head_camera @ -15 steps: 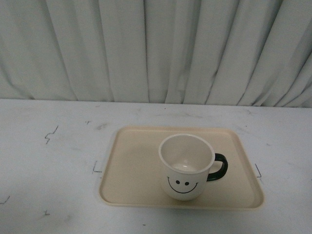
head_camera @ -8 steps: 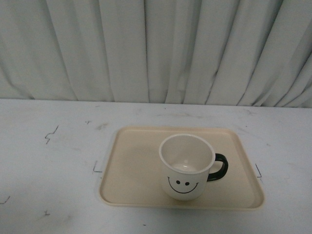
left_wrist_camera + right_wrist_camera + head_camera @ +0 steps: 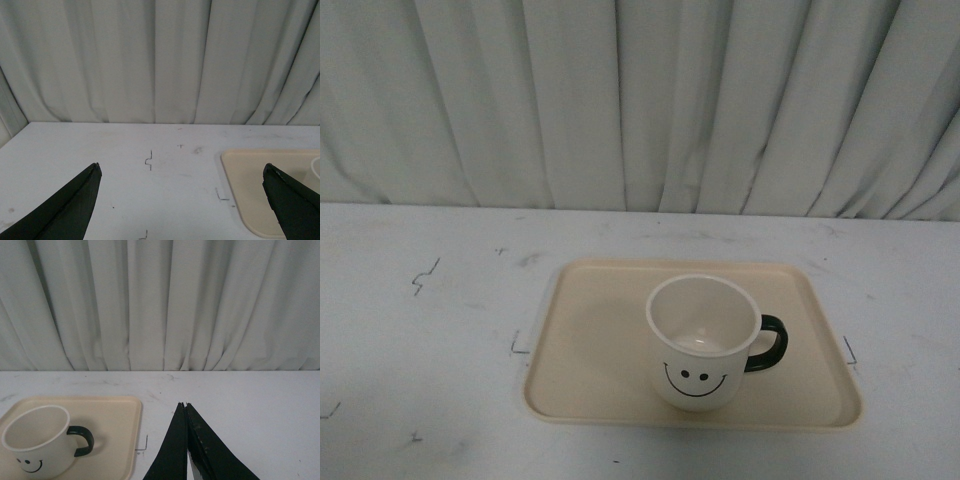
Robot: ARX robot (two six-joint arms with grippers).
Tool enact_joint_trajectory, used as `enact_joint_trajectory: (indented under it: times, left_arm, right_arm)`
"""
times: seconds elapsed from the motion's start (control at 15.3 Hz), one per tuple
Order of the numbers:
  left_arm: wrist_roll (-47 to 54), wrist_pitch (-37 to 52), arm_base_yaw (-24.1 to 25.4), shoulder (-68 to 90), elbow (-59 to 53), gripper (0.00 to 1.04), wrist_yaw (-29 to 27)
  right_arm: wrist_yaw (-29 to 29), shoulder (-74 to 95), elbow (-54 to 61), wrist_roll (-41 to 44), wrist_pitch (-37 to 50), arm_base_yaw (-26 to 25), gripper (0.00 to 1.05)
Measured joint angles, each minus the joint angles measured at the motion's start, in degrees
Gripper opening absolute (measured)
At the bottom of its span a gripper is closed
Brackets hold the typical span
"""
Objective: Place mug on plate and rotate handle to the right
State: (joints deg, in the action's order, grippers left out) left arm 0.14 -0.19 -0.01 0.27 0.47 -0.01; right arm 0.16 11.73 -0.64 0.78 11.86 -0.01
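Biggest thing in the front view was the pleated grey curtain (image 3: 640,100) filling the whole upper half, with the scuffed white table (image 3: 430,330) under it. On that sat the plate (image 3: 590,340), lower centre of the frame, and the mug (image 3: 698,345) stood upright on it, a bit right of the plate's middle, smiley facing us. The handle (image 3: 768,343) stuck out toward the right edge of the frame.

So by our read both steps looked done: mug on plate, handle to the right. Neither arm showed in the front view at all.

In our left wrist view the left gripper (image 3: 182,200) was spread wide with nothing between its fingers, over bare table and well apart from the mug. Our right gripper (image 3: 185,440) had its fingers pressed together on nothing, off beside the plate's edge.

Next move, we figured, was just keeping both arms clear so nothing nudges the handle.
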Motion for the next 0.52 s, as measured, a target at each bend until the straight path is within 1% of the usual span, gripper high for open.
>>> enact_joint_trajectory:
  times: [0.13,0.2,0.26,0.52]
  left_arm:
    - [0.0,0.0,0.0,0.0,0.0,0.98,0.0]
    - [0.0,0.0,0.0,0.0,0.0,0.98,0.0]
    - [0.0,-0.1,0.0,0.0,0.0,0.98,0.0]
    - [0.0,0.0,0.0,0.0,0.0,0.98,0.0]
  right_arm:
    - [0.0,-1.8,0.0,0.0,-1.9,0.0,0.02]
    - [-0.1,-8.4,0.0,0.0,-11.6,0.0,0.02]
    - [-0.1,-11.7,0.0,-0.1,-11.4,0.0,0.02]
    - [-0.1,-11.6,0.0,-0.2,-12.0,0.0,0.02]
